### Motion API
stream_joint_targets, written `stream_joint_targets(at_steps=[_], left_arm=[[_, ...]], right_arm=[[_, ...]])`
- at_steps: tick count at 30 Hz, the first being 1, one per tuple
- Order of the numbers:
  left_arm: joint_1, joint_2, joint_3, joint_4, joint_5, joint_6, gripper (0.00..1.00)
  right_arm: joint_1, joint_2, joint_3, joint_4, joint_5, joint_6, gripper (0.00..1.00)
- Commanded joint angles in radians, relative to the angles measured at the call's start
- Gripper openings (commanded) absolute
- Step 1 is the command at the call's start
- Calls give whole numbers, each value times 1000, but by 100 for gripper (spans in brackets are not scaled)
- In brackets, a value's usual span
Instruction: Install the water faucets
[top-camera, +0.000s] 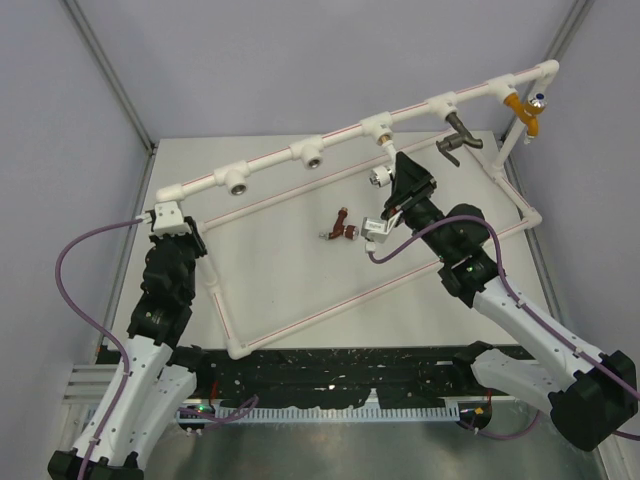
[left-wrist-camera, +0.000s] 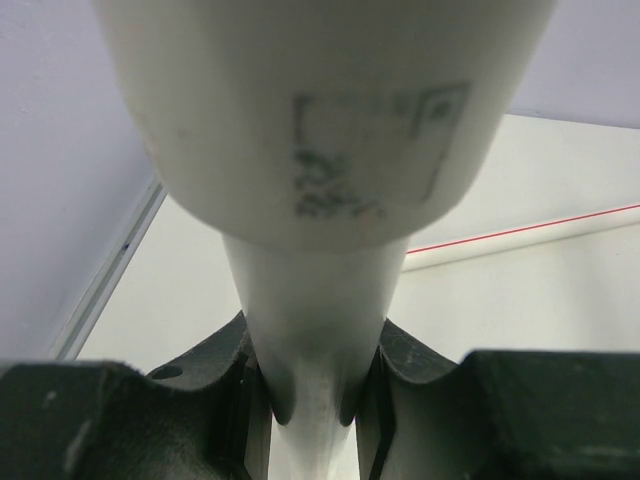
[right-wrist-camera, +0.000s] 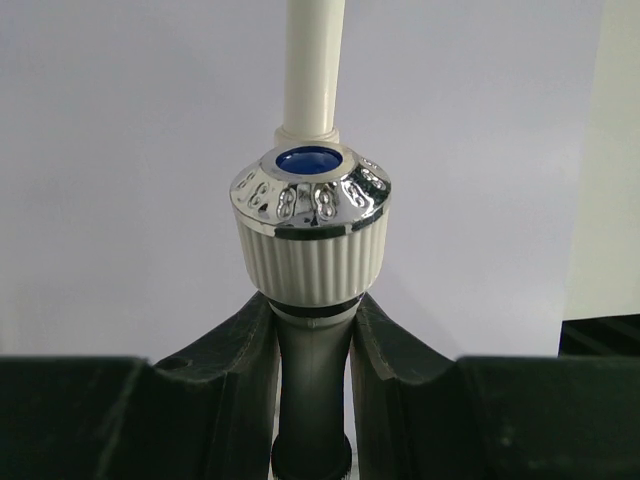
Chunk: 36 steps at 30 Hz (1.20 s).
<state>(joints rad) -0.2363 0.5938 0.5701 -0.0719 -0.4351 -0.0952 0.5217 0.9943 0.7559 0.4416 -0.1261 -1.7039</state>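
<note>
- The white faucet (right-wrist-camera: 310, 250), its ribbed plastic knob rimmed in shiny silver with a blue cap, is sitting just below the white pipe (top-camera: 272, 160), with the right gripper (right-wrist-camera: 312, 345) pinching its dark stem.
- The reddish-brown faucet (top-camera: 340, 225) is lying on the table (top-camera: 270, 270).
- The left gripper (left-wrist-camera: 312, 395) is clamping the smooth pipe.

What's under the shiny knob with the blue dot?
Under the knob, a grey stem, squeezed between the right hand's fingers. Its sides are covered by them; lower down is out of view.

The white faucet (right-wrist-camera: 310, 235) has ribbed matt plastic under glossy chrome, and the white pipe (left-wrist-camera: 320, 150) looks smooth plastic.
</note>
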Motion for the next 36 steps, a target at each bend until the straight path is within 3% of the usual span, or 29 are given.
stream_joint_targets(at_steps=[1, 11, 30, 36], left_arm=[[-6, 17, 33, -66, -8, 46, 0], [-8, 17, 33, -57, 6, 54, 0], [-11, 20, 34, -55, 13, 54, 0], [-11, 18, 34, -57, 15, 57, 0]], right_arm=[[-25, -11, -10, 51, 39, -11, 5], [-35, -23, -32, 52, 33, 7, 5], [-42, 53, 125, -76, -1, 7, 5], [-61, 70, 135, -89, -12, 75, 5]])
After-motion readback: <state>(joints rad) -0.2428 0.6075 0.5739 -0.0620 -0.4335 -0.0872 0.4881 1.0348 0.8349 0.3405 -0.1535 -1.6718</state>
